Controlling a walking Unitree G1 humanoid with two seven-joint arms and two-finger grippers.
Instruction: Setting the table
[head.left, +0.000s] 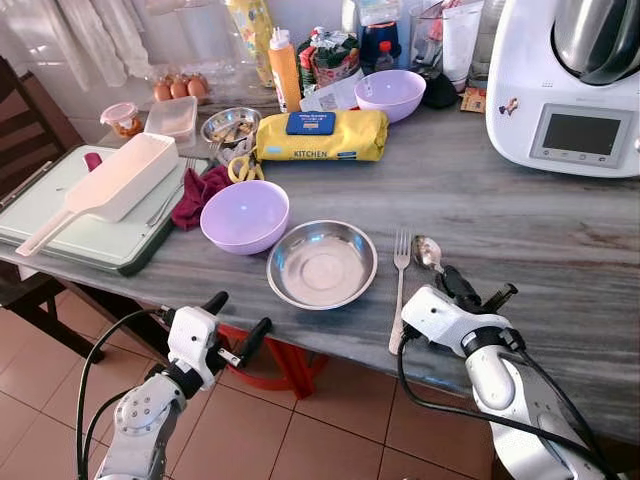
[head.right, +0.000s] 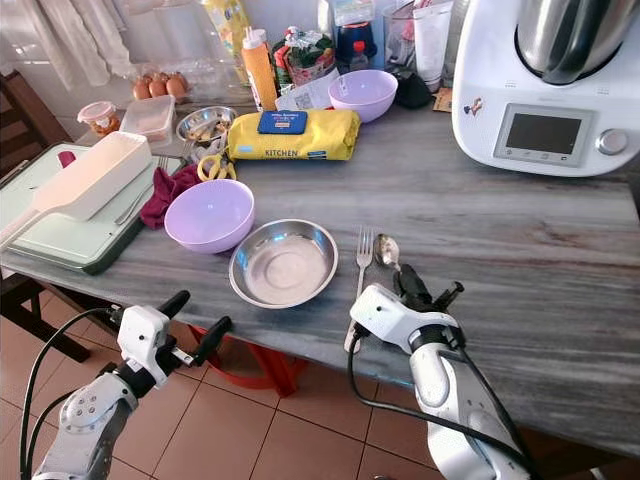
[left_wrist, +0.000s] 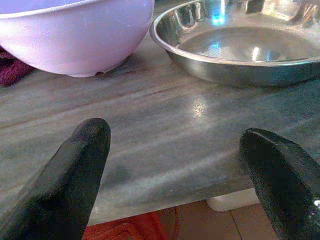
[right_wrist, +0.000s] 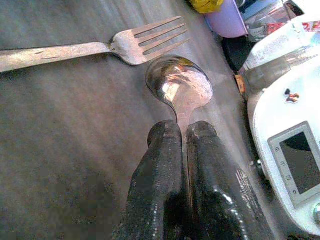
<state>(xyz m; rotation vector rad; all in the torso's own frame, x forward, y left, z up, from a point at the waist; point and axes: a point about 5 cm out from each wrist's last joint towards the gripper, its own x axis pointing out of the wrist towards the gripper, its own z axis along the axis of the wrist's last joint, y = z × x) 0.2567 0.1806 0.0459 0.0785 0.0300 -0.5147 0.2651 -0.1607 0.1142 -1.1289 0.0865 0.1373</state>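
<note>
**Right wrist view: spoon pinched beside the fork**

The spoon (right_wrist: 179, 86) was clamped by its handle between the closed fingers of the right gripper (right_wrist: 182, 131), just right of the fork (head.left: 399, 283) on the grey streaked table (head.left: 540, 240). The left gripper (head.left: 240, 321) was held spread wide at the near edge, before the steel bowl (head.left: 321, 264). "KITCHEN" was read on the yellow pack (head.left: 322, 136). Terracotta floor tiles (head.left: 330, 430) were seen below.
</note>
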